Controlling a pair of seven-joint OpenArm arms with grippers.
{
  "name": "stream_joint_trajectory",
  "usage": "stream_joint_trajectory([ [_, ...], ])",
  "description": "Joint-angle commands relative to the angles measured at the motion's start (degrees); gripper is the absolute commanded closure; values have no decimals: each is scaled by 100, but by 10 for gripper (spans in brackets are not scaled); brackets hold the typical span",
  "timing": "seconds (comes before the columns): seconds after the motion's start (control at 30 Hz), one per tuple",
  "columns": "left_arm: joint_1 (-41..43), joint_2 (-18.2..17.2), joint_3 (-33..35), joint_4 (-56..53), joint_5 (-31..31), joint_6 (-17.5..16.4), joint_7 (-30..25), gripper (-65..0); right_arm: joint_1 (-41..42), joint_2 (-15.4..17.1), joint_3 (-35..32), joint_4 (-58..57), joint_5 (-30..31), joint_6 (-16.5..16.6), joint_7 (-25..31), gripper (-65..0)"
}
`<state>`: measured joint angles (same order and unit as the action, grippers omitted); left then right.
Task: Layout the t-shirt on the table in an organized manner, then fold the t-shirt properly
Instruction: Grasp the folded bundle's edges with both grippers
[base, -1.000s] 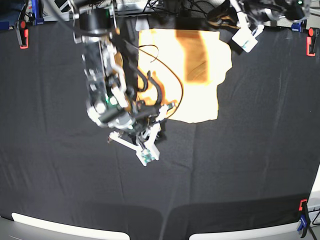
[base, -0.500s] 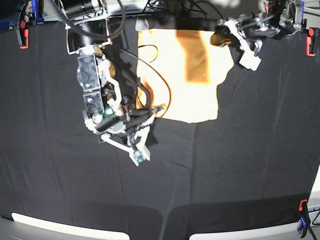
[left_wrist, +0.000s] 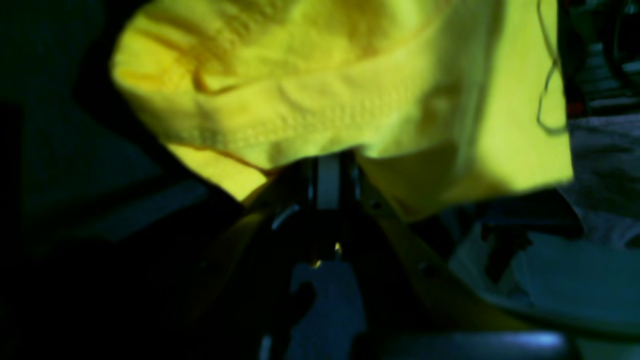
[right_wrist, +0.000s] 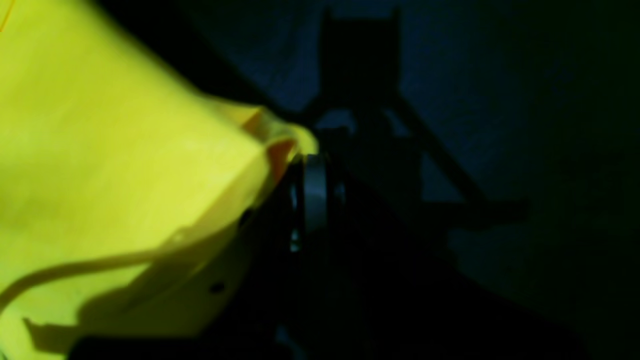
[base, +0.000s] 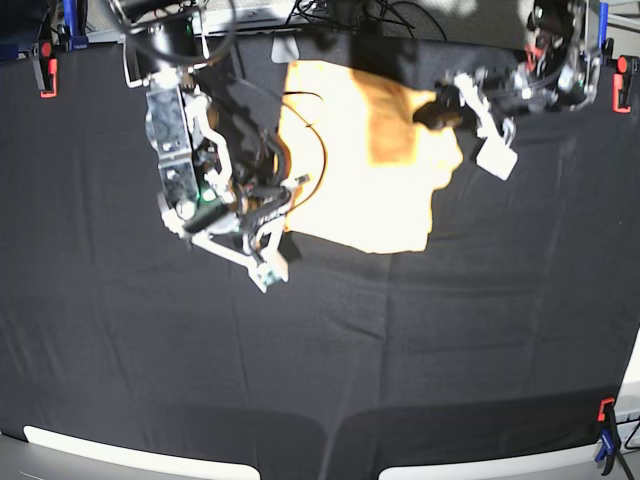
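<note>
The light orange-yellow t-shirt (base: 365, 160) lies partly doubled over at the back middle of the black table (base: 430, 350). At the shirt's lower left edge my right gripper (base: 296, 187) is shut on the cloth. The right wrist view shows its jaws (right_wrist: 306, 161) pinching a folded corner of the yellow t-shirt (right_wrist: 115, 165). My left gripper (base: 428, 110) is at the shirt's upper right edge, shut on it. In the left wrist view a stitched hem of the t-shirt (left_wrist: 350, 95) drapes over the closed fingers (left_wrist: 327, 167).
Red clamps (base: 45, 62) (base: 622, 82) hold the black cloth at the back corners, and another clamp (base: 605, 415) is at the front right. Cables and equipment (base: 330, 15) crowd the back edge. A black cable (base: 318, 150) loops over the shirt.
My right arm has moved left and back, pulling the shirt's lower left corner with it. My left arm has swung down and left onto the shirt's right edge.
</note>
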<state>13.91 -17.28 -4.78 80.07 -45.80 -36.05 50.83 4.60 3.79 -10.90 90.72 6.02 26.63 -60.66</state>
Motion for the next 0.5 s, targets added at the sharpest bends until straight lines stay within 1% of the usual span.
stream_joint_trajectory([
  [0.0,-149,-103,-42,-129,693,455,4,0,39,-15,0,87,59,59,-11,0],
  [0.07,-393,-120,-42,-258,815,457,7,0,-72,-15,0,96,63,59,-4,0],
  [0.17,-704,-221,-42,-330,831,457,4,0,-284,-46,-11,129,181,96,0,0],
  [0.23,-857,-330,-42,-328,831,457,-11,0,-476,-46,-39,232,254,210,4,0],
  [0.47,-1121,-857,-42,-328,776,481,-297,0,-1285,-46,-387,1080,317,208,50,0],
])
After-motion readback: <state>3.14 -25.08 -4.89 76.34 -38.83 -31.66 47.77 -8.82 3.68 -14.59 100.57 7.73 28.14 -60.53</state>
